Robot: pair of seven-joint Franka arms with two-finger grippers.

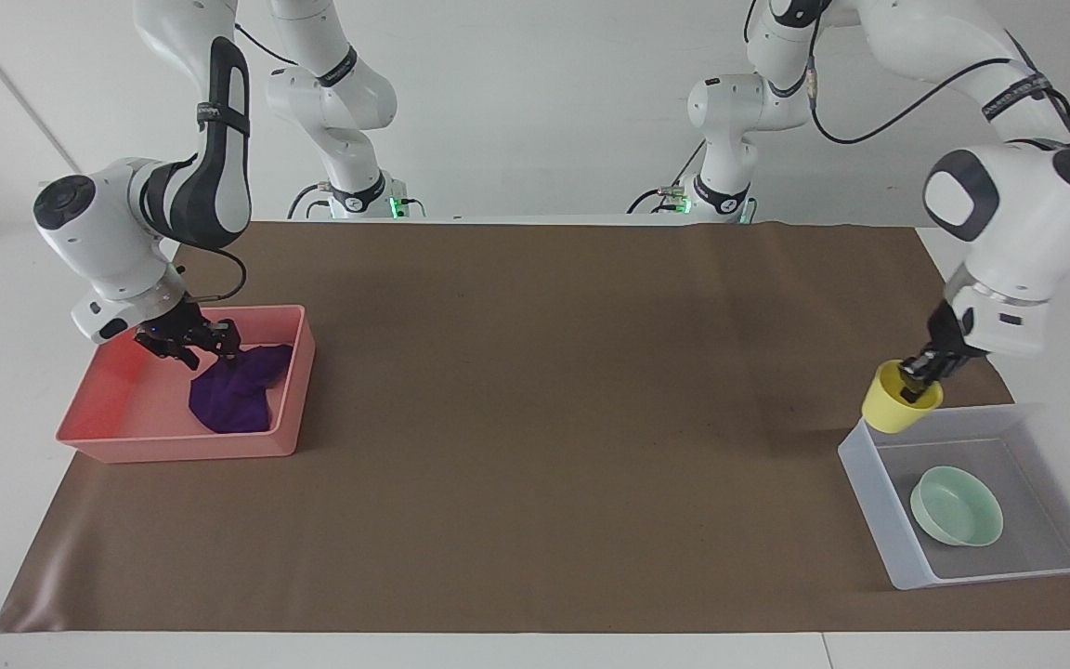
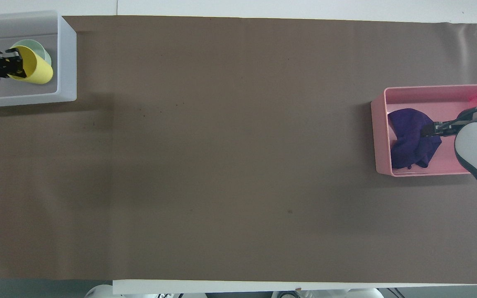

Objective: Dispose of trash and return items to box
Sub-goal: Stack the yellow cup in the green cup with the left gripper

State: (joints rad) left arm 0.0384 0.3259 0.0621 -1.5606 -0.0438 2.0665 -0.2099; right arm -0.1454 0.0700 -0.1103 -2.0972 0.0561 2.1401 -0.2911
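Observation:
The purple rag (image 1: 236, 395) lies crumpled in the pink tray (image 1: 173, 444), at the corner toward the table's middle; it also shows in the overhead view (image 2: 408, 138). My right gripper (image 1: 189, 342) hangs open just above it, over the tray (image 2: 379, 136), with nothing in it; the overhead view also shows this gripper (image 2: 429, 129). My left gripper (image 1: 918, 383) is shut on the rim of the yellow cup (image 1: 897, 406) and holds it tilted in the air over the translucent bin (image 1: 855, 448). The mint-green bowl (image 1: 956, 506) sits in the bin; from overhead the cup (image 2: 35, 68) covers most of it.
A brown mat (image 1: 535, 418) covers the table between the tray and the bin (image 2: 68, 62). The tray is at the right arm's end, the bin at the left arm's end, farther from the robots.

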